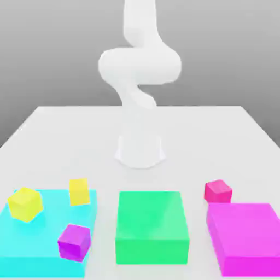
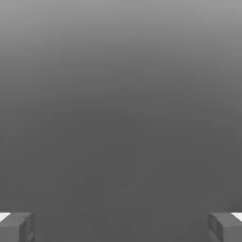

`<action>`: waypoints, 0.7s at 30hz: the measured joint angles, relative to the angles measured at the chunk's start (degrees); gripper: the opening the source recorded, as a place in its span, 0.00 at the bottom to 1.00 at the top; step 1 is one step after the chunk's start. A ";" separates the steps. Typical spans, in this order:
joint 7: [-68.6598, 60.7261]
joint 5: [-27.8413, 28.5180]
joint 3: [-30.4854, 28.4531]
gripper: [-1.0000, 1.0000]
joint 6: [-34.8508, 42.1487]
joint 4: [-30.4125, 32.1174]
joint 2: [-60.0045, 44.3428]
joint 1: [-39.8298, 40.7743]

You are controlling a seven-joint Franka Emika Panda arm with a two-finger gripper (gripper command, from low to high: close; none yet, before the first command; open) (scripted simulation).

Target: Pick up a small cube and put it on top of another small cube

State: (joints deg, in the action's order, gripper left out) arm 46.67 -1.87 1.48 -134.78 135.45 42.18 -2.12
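On the exterior view's left, a large flat cyan block (image 1: 38, 246) carries three small cubes. Leftmost of them is a yellow-green cube (image 1: 25, 205), turned so that a corner faces the camera. Toward the cyan block's far right corner is an orange-yellow cube (image 1: 79, 192), and nearer the camera, by the block's right edge, a purple-violet cube (image 1: 74, 243) sits at a slant.

Next comes a large flat green block (image 1: 151, 219), its top bare, standing apart from its neighbours on the pale table (image 1: 180, 147). Behind it, around the middle of the view, the white Panda arm (image 1: 139, 65) rises from its base (image 1: 140, 150) and runs out of the top of the picture.

Farther right, the small hot-pink cube (image 1: 217, 192) is just behind the far left part of a large flat magenta block (image 1: 246, 229); whether the two touch cannot be told.

In the hand view, the gripper (image 2: 121, 228) has its two fingers spread wide, with nothing held between them.
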 joint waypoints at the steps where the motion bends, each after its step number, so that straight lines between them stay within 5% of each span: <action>1: 0.42 -0.88 0.80 0.50 -1.46 1.74 -1.82 -1.05; 15: 10.00 -8.77 17.11 0.50 -22.57 26.06 -28.30 -15.78; 18: 14.90 -7.01 21.55 0.50 -27.83 31.69 -34.92 -18.20; 21: 21.59 1.19 21.21 0.50 -33.06 32.77 -41.47 -18.03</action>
State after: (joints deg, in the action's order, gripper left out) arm 68.27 -0.68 22.69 -167.84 168.21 0.70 -20.15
